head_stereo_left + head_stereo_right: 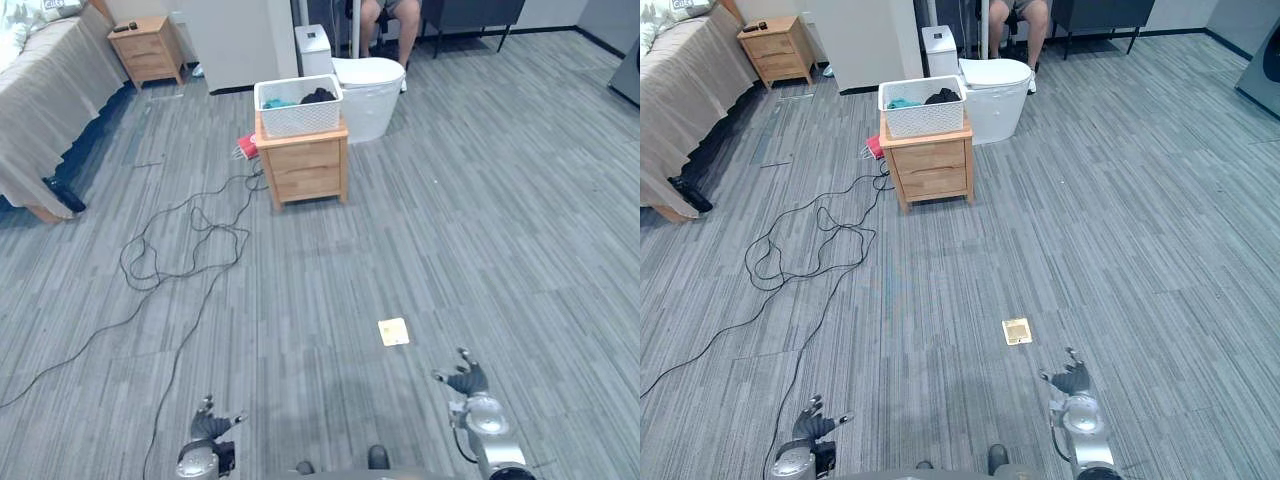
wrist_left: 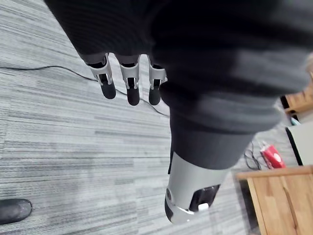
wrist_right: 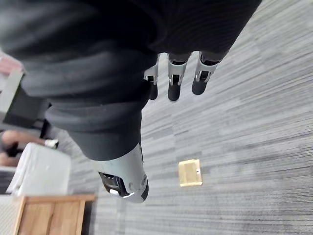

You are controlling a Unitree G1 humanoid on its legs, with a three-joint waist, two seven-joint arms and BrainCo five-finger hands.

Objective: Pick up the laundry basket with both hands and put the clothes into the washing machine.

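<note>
Hanging left hand (image 1: 208, 428): it is held low over the grey floor (image 1: 480, 220); its fingers (image 2: 128, 84) are seen loosely spread and straight, and nothing is gripped.
Right hand (image 1: 468, 384): it is held low as well, well apart from the left hand; its fingers (image 3: 174, 81) are relaxed and parted, and nothing is held.
Laundry basket (image 1: 298, 106): a white basket is seen far ahead of both hands, roughly between their lines and a little toward the left hand; neither hand touches it.
Clothes (image 1: 318, 96): a dark piece and a teal piece are seen inside the basket.
Table (image 1: 305, 162): a small wooden table carries the basket on its top.
White unit (image 1: 370, 95): a rounded white unit is placed just beyond the table, on the right hand's side of it.
Red item (image 1: 246, 146): it lies on the floor beside the table, on the left hand's side.
Yellow plate (image 1: 393, 331): it is set flat in the floor, near the right hand and slightly ahead of it.
Person (image 1: 388, 22): bare legs are seen seated far beyond the white unit.
Bed (image 1: 50, 100): it is placed far ahead, out past the left hand's side.
</note>
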